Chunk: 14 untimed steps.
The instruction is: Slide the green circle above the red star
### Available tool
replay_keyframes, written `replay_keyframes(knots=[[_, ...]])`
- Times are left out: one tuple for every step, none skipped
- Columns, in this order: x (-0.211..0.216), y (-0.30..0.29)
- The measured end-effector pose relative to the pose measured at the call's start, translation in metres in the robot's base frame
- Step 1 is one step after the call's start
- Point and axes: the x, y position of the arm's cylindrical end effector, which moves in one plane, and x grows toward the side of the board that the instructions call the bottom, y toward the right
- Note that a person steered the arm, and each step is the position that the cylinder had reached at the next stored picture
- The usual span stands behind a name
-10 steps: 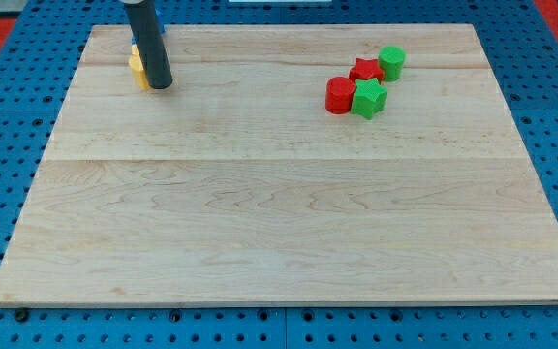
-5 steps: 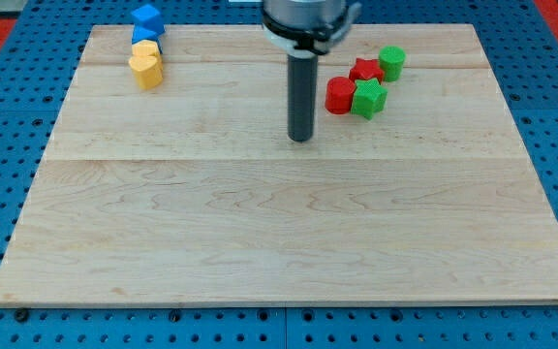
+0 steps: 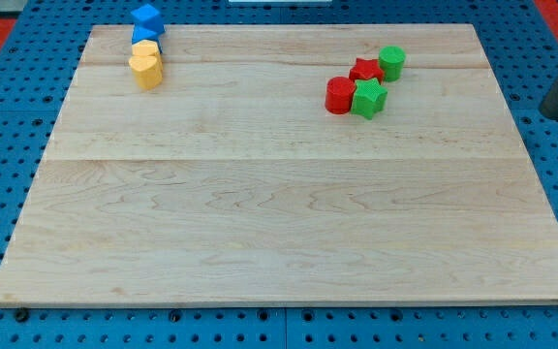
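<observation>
The green circle is a small green cylinder at the view's upper right of the wooden board. It touches the red star, lying just to its upper right. My tip is the end of the dark rod at the view's far right edge, off the board, well to the right of and slightly below the green circle. It touches no block.
A red round block and a green star sit just below the red star. At the upper left stand a blue block, another blue block behind a yellow block, and a yellow heart-like block.
The rod has swept from the upper left by the yellow blocks, across the board's middle, to the far right edge off the board. No block has moved.
</observation>
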Motion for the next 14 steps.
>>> replay_keyframes(knots=[[-0.019, -0.001], [-0.045, 0.0], [-0.046, 0.0], [-0.06, -0.004], [-0.101, -0.031], [-0.133, -0.048], [-0.145, -0.053], [-0.143, -0.064], [-0.129, -0.096], [-0.122, -0.146], [-0.104, -0.123], [-0.093, -0.108], [-0.093, -0.187], [-0.095, -0.265]])
